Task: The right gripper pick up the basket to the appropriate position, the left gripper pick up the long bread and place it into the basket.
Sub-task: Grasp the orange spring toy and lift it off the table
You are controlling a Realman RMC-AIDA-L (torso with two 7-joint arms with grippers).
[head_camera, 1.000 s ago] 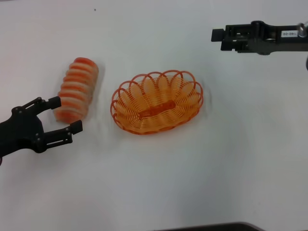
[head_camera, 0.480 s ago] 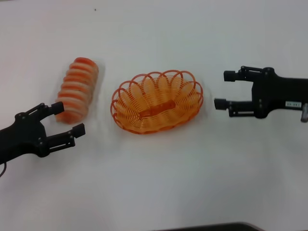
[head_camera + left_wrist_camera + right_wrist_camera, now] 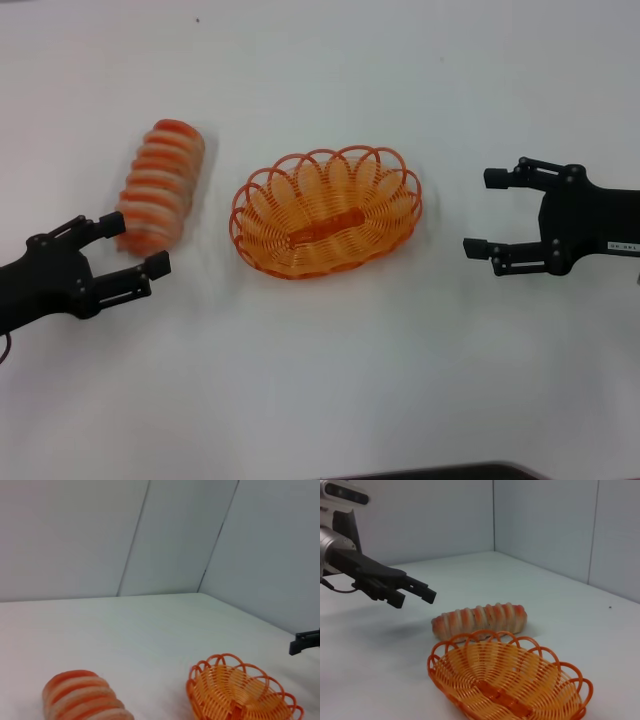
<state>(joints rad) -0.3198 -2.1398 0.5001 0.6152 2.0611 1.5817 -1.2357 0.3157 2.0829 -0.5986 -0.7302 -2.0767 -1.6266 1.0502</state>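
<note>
The orange wire basket [image 3: 326, 211] sits empty on the white table, mid-view; it also shows in the left wrist view [image 3: 240, 692] and the right wrist view [image 3: 507, 680]. The long bread [image 3: 158, 185], striped orange and cream, lies to the basket's left, also in the wrist views [image 3: 82, 697] [image 3: 480, 619]. My left gripper [image 3: 128, 246] is open, its fingers either side of the bread's near end; it shows in the right wrist view [image 3: 415, 596]. My right gripper [image 3: 487, 212] is open and empty, a short gap right of the basket's rim.
The white table [image 3: 330, 380] spreads around the objects. Grey wall panels [image 3: 175, 535] stand behind it. A dark edge [image 3: 440, 472] shows at the near bottom of the head view.
My right gripper came down from the far right to a little way above the table beside the basket, then drew slightly right. My left gripper shifted only slightly near the bread's end.
</note>
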